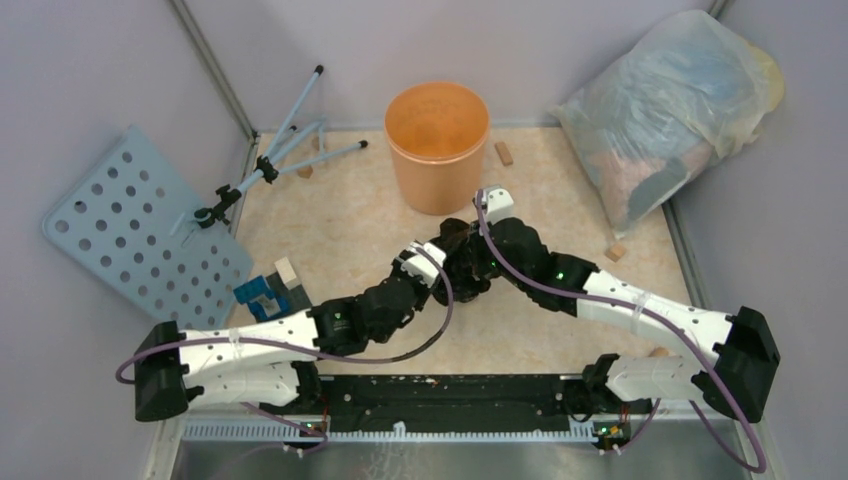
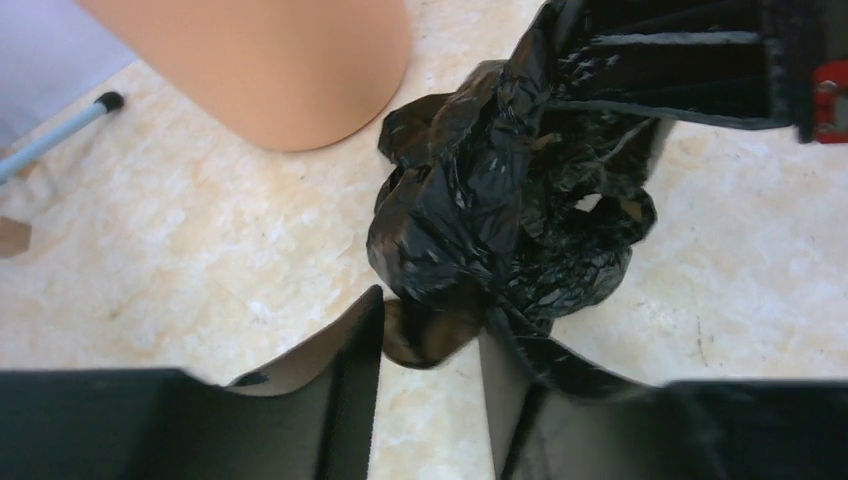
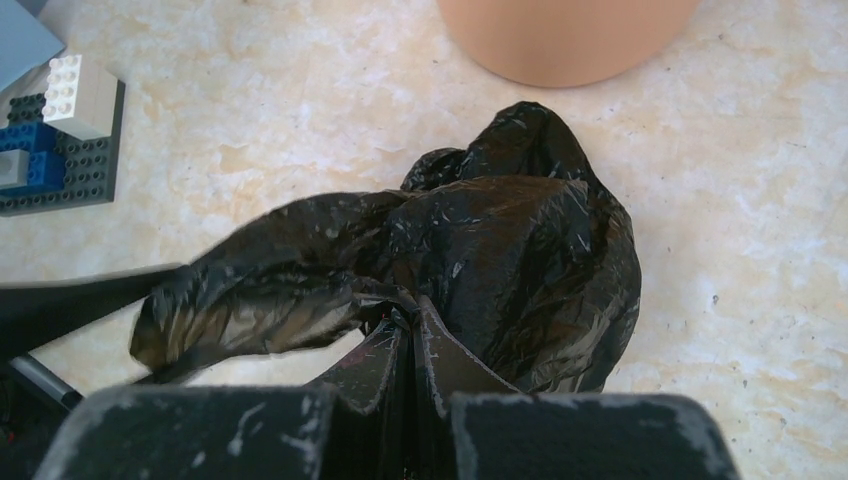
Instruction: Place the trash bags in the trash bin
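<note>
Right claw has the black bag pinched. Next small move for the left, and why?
Probably close the left claw on the fold of black bag between its open jaws; the right claw already pinches it, and two grips should lift it into the orange bucket.

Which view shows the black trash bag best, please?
Right wrist: the black trash bag lies large and centred. Left wrist shows it partly behind the right arm; from above, arms hide most of it.

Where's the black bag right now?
In the top view the black bag is mid-table, just on the near side of the orange bucket. The right gripper's jaws pinch it.
</note>
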Controlling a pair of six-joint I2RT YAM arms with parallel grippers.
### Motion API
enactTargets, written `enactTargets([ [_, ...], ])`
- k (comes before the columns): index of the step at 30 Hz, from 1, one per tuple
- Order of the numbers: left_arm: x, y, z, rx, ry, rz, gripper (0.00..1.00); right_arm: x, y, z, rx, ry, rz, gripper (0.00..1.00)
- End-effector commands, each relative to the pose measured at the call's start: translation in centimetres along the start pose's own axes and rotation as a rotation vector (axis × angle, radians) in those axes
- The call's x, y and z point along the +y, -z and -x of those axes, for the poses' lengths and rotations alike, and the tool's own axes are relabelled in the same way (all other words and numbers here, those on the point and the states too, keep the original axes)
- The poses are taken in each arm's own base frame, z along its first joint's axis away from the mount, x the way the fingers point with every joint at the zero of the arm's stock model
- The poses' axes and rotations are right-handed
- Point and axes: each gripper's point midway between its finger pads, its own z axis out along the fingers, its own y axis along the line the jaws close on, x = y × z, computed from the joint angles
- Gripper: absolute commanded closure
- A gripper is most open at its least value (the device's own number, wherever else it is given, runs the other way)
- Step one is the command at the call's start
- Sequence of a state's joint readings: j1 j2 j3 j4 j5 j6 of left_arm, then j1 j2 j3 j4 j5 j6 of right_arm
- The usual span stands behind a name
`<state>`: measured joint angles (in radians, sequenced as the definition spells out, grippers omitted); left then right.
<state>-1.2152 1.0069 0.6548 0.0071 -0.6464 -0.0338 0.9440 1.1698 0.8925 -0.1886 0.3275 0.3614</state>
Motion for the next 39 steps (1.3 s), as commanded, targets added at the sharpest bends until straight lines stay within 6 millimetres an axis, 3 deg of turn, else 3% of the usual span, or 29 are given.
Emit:
enactTargets([
  [1, 1.3, -0.3, 1.9, -0.037, 0.047, 0.099, 0.69, 0.3, 0.1, 2.4, -0.049, -0.026, 0.006, 1.00],
  [4, 1.8, -0.5, 2.4, -0.033, 0.074, 0.101, 0.93, -0.3, 0.0, 2.2, -0.043, -0.014, -0.022, 0.99],
  [5, 2.0, -0.5, 2.6, -0.028, 0.079, 0.100, 1.00, -0.5, 0.0, 2.1, -0.039, -0.004, -0.037, 0.92],
  [8, 2.5, -0.6, 3.4, -0.006, 0.108, 0.090, 1.00, -3.1, 0.1, 2.1, -0.042, 0.011, -0.167, 0.58],
  [10, 3.0, -0.5, 4.3, -0.002, 0.131, 0.089, 1.00, -5.1, 0.3, 2.0, -0.046, 0.011, -0.253, 0.47],
  [13, 4.2, -0.1, 6.1, -0.009, 0.156, 0.101, 1.00, -8.0, 0.9, 2.1, -0.054, -0.020, -0.343, 0.41],
  [18, 8.0, 0.6, 8.1, 0.000, 0.183, 0.170, 1.00, -11.4, 2.6, 2.6, -0.093, -0.062, -0.456, 0.32],
  [23, 9.5, 0.1, 7.9, 0.037, 0.191, 0.177, 1.00, -13.1, 3.8, 2.4, -0.089, -0.067, -0.528, 0.22],
  [28, 10.7, -0.1, 7.0, 0.065, 0.217, 0.183, 1.00, -15.7, 5.1, 2.0, -0.077, -0.106, -0.668, 0.19],
  [34, 12.1, 0.2, 6.1, 0.084, 0.246, 0.192, 1.00, -19.8, 7.5, 1.2, -0.143, -0.325, -0.915, 0.16],
  [39, 13.2, 0.8, 6.2, 0.075, 0.249, 0.214, 1.00, -19.3, 6.5, 1.1, -0.132, -0.322, -0.865, 0.17],
])
